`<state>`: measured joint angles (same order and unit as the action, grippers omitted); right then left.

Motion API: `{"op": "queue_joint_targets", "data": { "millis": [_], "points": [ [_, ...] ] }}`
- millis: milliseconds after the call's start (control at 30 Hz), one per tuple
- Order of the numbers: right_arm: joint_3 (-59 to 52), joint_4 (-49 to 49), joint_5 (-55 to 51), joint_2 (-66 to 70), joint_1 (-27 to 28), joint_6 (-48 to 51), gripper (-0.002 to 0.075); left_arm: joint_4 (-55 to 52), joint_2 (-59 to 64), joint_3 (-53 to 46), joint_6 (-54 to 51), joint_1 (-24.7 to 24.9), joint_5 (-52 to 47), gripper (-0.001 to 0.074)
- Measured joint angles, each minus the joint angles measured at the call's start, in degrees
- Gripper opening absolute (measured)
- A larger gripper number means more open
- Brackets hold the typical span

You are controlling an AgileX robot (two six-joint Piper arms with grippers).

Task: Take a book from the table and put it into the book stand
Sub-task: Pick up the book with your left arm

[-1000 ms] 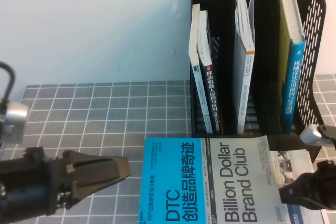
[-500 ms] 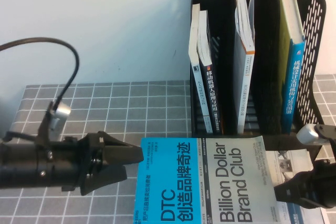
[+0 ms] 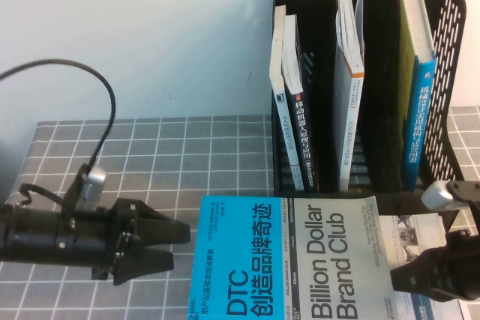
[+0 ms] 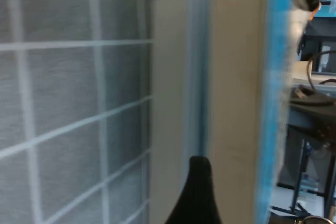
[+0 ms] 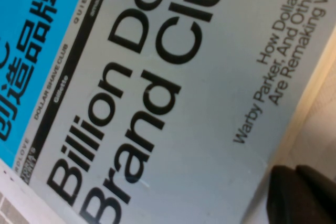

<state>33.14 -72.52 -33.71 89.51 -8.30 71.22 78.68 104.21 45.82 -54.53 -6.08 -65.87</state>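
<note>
The book (image 3: 292,260), half bright blue and half grey, lies flat at the table's (image 3: 150,155) front on top of other books. My left gripper (image 3: 174,247) is open. It hovers above the cloth, its fingers pointing at the book's left edge, a short gap away. In the left wrist view one dark finger (image 4: 197,192) shows before the book's page edge (image 4: 236,77). My right gripper (image 3: 405,281) is shut, its tips at the book's right edge. In the right wrist view its fingers (image 5: 307,195) sit beside the grey cover (image 5: 184,103). The black book stand (image 3: 450,73) stands behind.
The stand holds several upright books: two leaning in the left compartment (image 3: 289,103), a white one in the middle (image 3: 349,88), a blue-spined one at the right (image 3: 424,110). A white picture-covered book (image 3: 411,236) pokes out under the task book. A cable loops over the left arm (image 3: 67,73).
My left gripper has come down at the left and swung toward the book's left edge, then eased back a little. The book has slid slightly left. My right gripper has edged left with it.
</note>
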Motion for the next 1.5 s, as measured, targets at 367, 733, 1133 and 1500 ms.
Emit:
{"op": "queue_joint_targets", "data": {
  "millis": [367, 733, 1133, 1500],
  "points": [
    [0.0, 0.0, 0.0, 0.0, 0.0, 0.4, -0.0003, 4.1, 7.5, 0.3, -2.6, 1.8, 0.2, 0.0571],
    [0.0, 0.0, 0.0, 0.0, 0.0, 0.5, -0.0003, 6.5, 7.5, 0.3, -3.1, 8.3, 0.2, 0.0576],
    [0.0, 0.0, 0.0, 0.0, 0.0, 0.7, -0.0003, 8.5, 7.5, 0.3, -4.5, 9.9, 0.2, 0.0554],
    [0.0, 0.0, 0.0, 0.0, 0.0, 0.8, -0.0003, 7.6, 7.6, 0.3, -5.1, 9.9, 1.1, 0.0279]
  ]
}}
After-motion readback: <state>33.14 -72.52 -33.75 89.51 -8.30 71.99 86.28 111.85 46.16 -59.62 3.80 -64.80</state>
